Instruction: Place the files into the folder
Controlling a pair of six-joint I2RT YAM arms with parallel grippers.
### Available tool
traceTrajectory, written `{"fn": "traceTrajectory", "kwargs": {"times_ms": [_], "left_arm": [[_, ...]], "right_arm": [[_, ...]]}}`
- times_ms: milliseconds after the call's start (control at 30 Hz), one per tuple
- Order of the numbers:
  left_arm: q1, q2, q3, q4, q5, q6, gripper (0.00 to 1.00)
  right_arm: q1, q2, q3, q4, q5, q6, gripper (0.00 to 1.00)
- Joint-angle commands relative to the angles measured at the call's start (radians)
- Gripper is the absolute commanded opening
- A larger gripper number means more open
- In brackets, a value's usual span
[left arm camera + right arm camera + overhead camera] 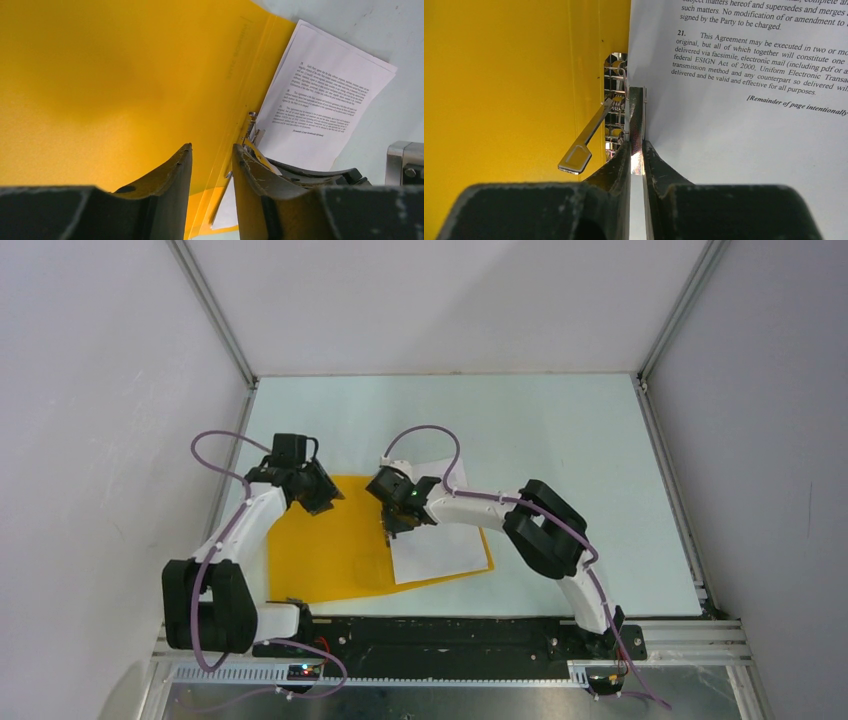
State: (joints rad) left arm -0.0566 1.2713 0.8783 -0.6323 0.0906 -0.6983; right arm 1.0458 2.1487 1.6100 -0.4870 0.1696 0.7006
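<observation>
Pale green tabletop (pixel 560 440) gives you the most room: its far half and right side lie open, while the grey left wall (pixel 100 440) stands close beside your left arm. On the near left of it, the flat orange-yellow plastic folder (pixel 320 550) lies opened out, its near edge just short of the black base rail (pixel 440 630). The files, thin white sheets printed with small black text (pixel 445 545), rest on the folder's right half. They are slightly skewed and fanned, their far corner running past the folder's far edge onto the table, so I judge they are on the folder but not yet clamped in. Your left gripper (pixel 318 492) is held up over the far left corner of the cover, jaws part-way apart with only yellow plastic showing through the gap. It is clear of the cover, not holding it flat. Your right gripper (pixel 637 145) is at the spine, fingers drawn narrow and pinching the thin upright plate of the metal spring clip (pixel 636 112), probably so the sheets' edge can slide beneath. The clip's small flat silver lever (pixel 589 137) juts left, apart from the fingers. The sheets' left edge lies right against that plate, so you have little slack there. Squaring them up has free space only rightward and farther out.
</observation>
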Motion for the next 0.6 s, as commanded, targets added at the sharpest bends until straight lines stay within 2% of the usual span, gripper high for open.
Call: {"fn": "traceTrajectory", "kwargs": {"times_ms": [0,233,567], "left_arm": [[-0.011,0.042,-0.009,0.048,0.044,0.013,0.40],[-0.071,0.167,0.046,0.060,0.069,-0.011,0.39],[-0.162,0.334,0.143,0.061,0.069,-0.012,0.37]], "right_arm": [[-0.001,-0.059,-0.070,0.050,-0.016,0.024,0.14],[-0.018,-0.081,-0.172,0.171,-0.044,0.034,0.14],[-0.037,-0.069,-0.197,0.228,-0.084,0.026,0.12]]}}
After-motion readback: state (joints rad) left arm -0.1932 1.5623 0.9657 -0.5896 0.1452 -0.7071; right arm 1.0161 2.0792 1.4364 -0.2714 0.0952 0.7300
